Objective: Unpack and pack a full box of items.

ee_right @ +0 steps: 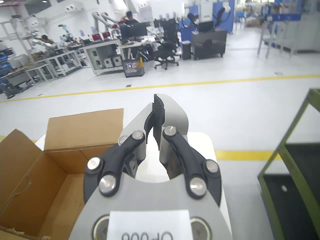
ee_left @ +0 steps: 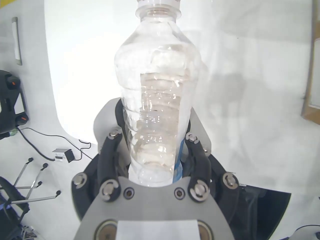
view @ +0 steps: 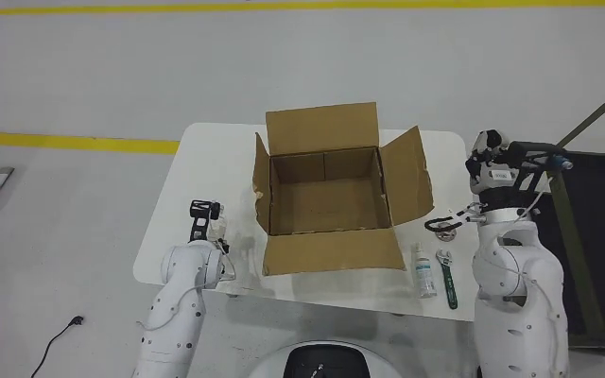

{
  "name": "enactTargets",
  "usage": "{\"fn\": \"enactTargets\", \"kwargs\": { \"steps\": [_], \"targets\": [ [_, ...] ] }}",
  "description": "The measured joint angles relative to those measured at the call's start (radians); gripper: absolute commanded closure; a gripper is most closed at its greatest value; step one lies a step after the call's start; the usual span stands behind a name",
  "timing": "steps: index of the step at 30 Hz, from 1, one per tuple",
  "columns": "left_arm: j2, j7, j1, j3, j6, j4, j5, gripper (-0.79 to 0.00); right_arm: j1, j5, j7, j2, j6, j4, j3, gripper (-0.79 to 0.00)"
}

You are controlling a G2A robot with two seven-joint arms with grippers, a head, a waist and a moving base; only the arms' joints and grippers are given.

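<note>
Clear plastic bottle (ee_left: 157, 96) is held by its base in the left tool (ee_left: 155, 126), cap pointing far, over the left side of the tabletop (view: 217, 161). Just right, the open box (view: 326, 250) is found. At the far right, the right tool (ee_right: 155, 116) is closed, empty.

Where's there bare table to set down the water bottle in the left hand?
Left of the cardboard box, the table is bare around the water bottle, to its far edge. Right of the box is crowded: a small bottle and a wrench lie near the right hand.
</note>
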Motion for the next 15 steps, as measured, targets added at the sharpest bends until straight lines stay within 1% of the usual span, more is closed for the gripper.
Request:
{"fn": "enactTargets", "kwargs": {
  "steps": [1, 2, 3, 4, 6, 9, 11, 15],
  "targets": [
    [0.001, -0.008, 0.000, -0.006, -0.006, -0.020, -0.007, 0.000, 0.008, 0.034, 0.044, -0.001, 0.034, 0.010, 0.010, -0.179],
    [0.002, -0.019, 0.000, -0.015, -0.014, -0.047, -0.017, 0.000, 0.018, 0.079, 0.101, -0.001, 0.075, 0.020, 0.021, -0.329],
    [0.003, -0.025, 0.000, -0.022, -0.019, -0.066, -0.024, 0.000, 0.025, 0.119, 0.142, -0.002, 0.101, 0.026, 0.028, -0.702],
    [0.004, -0.031, 0.000, -0.029, -0.023, -0.083, -0.031, 0.000, 0.030, 0.162, 0.184, -0.002, 0.122, 0.033, 0.033, -0.785],
    [0.007, -0.042, -0.002, -0.045, -0.029, -0.120, -0.044, 0.000, 0.035, 0.236, 0.276, 0.000, 0.146, 0.041, 0.040, -0.785],
    [0.009, -0.058, -0.007, -0.061, -0.032, -0.160, -0.059, 0.000, 0.026, 0.289, 0.370, 0.003, 0.145, 0.043, 0.033, -0.785],
    [0.010, -0.067, -0.011, -0.065, -0.031, -0.174, -0.067, 0.000, 0.016, 0.331, 0.402, 0.004, 0.144, 0.040, 0.023, -0.785],
    [0.010, -0.067, -0.011, -0.065, -0.030, -0.174, -0.068, 0.000, -0.001, 0.360, 0.406, 0.007, 0.133, 0.033, 0.003, -0.785]
  ]
}}
